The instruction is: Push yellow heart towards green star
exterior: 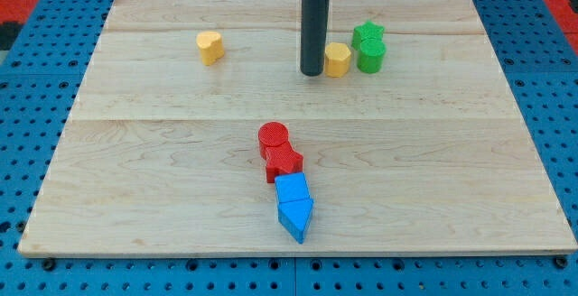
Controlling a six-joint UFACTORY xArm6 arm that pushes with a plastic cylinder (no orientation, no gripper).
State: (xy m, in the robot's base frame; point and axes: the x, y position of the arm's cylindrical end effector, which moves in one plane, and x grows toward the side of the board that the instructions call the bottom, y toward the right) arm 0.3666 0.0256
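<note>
The yellow heart (209,47) lies at the board's upper left. The green star (368,32) lies at the upper right, touching a green round block (371,56) just below it. My tip (312,72) rests on the board between them, far to the right of the heart. It sits right against the left side of a yellow block with flat sides (338,60), which is next to the green round block.
A red round block (274,137) and a red star (284,163) touch at the board's middle. A blue cube (292,188) and a blue triangle (296,217) sit just below them. The wooden board (126,152) ends in blue pegboard all round.
</note>
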